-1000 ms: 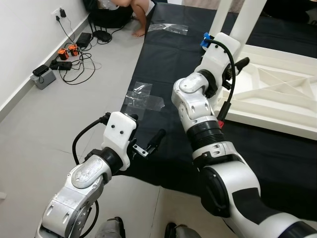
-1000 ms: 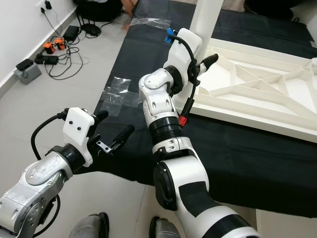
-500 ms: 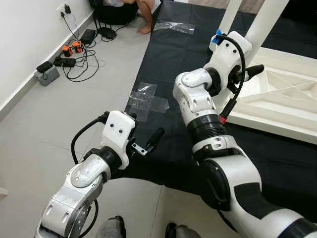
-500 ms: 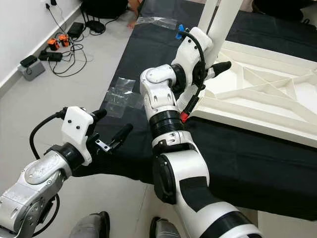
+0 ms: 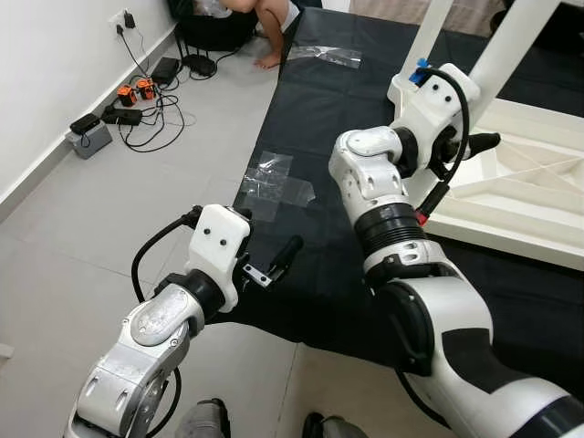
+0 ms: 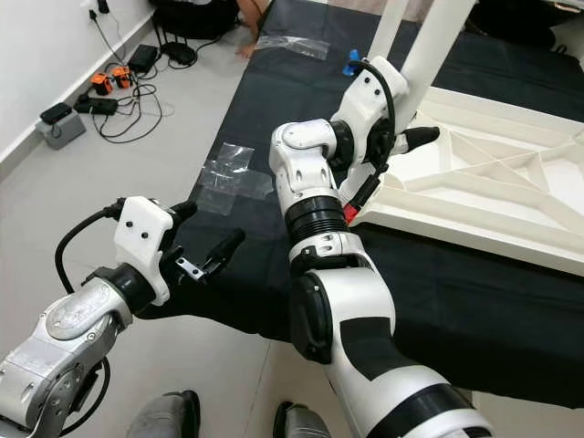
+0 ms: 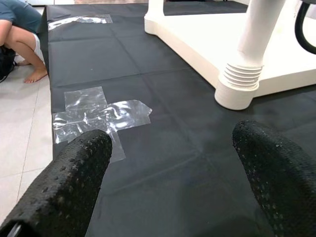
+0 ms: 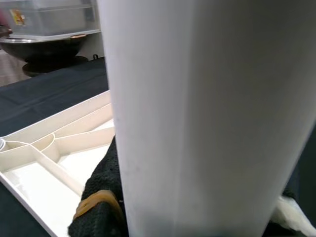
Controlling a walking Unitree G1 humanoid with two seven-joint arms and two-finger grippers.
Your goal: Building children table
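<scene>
While the white children's table [image 6: 493,173] lies upside down on a raised surface covered with black cloth, its ribbed underside facing up, the right gripper [image 6: 415,139] has its fingers around a white table leg [image 6: 436,44] that rises upright from the near corner of the tabletop. A second upright leg [image 6: 387,27] is seen just beyond it. From the right wrist camera the leg [image 8: 207,113] is seen very close up, with one black finger [image 8: 101,197] pressed against its side and the ribbed compartments of the underside [image 8: 54,153] behind it; whether the jaws are clamped on the leg or merely set around it cannot be told. The left gripper [image 5: 274,265] is held low over the near edge of the cloth, well apart from the table, its two black fingers [image 7: 74,182] spread wide with nothing between them. Flat strips of clear tape are seen on the cloth edge ahead of the left gripper, and another clear strip [image 5: 324,55] lies farther up the cloth. Chargers and cables [image 5: 137,96] are spread along the wall on the grey tiled floor [image 5: 82,228], and a person's bare leg [image 5: 271,23] is visible near the far end of the cloth.
</scene>
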